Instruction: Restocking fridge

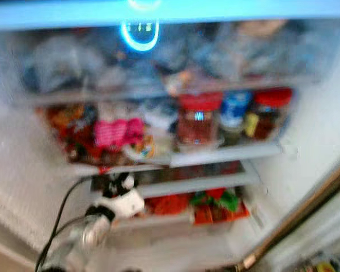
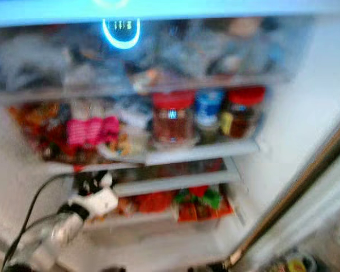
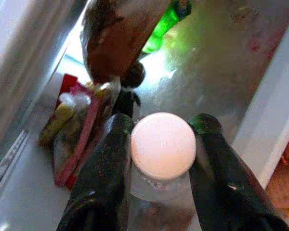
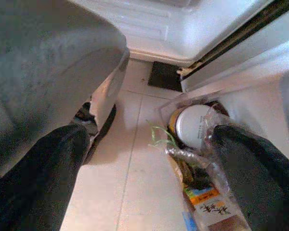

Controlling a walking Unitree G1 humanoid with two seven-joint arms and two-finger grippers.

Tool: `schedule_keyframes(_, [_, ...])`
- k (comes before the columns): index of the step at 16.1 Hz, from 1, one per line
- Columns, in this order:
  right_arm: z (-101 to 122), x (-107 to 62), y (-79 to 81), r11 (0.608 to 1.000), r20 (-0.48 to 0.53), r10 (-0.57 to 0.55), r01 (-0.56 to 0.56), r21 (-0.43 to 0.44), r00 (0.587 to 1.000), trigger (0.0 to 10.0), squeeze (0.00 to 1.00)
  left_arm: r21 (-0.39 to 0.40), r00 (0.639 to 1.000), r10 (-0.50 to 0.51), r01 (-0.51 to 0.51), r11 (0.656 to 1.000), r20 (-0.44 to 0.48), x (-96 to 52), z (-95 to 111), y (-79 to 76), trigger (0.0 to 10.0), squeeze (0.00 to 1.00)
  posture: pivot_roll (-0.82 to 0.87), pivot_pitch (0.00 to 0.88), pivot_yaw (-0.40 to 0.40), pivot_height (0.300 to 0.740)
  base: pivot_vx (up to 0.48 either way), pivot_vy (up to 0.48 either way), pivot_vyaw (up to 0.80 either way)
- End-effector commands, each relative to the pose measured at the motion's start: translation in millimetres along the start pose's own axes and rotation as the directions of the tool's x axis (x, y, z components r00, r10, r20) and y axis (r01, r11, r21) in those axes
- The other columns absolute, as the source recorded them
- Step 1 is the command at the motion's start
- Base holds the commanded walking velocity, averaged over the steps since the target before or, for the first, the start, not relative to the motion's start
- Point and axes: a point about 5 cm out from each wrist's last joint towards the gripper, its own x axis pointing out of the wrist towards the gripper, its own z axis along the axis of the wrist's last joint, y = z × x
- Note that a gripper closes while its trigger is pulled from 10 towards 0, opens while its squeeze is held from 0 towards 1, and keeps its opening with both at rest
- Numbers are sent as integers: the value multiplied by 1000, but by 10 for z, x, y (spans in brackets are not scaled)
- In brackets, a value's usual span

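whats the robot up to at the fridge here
It is restocking the open fridge. The left gripper is shut on a white-capped bottle, holding it at a lower shelf. The right gripper hangs open over the floor, near a bag of groceries.

We note a clear bottle (image 3: 161, 168) with a white round cap, clamped at the neck between the left gripper's (image 3: 162, 144) black fingers and held at the open fridge's (image 1: 306, 141) lower shelf, at seven o'clock in the head views.
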Motion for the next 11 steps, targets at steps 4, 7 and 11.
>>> schedule_keyframes(4, [20,-2,-20,1000,10,-8,8,-2,1000,10000,0,53,986,-132,138,989,-103,-36,-232,-269,10000,0,-2,26,-24,646,0,0,0])
schedule_keyframes(7, [17,-4,-24,1000,9,-10,10,-3,1000,10000,0,60,982,-136,144,988,-129,102,-243,-276,10000,43,0,28,-26,646,0,0,0])
schedule_keyframes(11, [21,-1,-19,1000,11,-10,10,0,1000,10000,0,23,980,-125,130,991,-157,196,-221,-264,10000,1000,-7,27,-24,646,0,0,0])
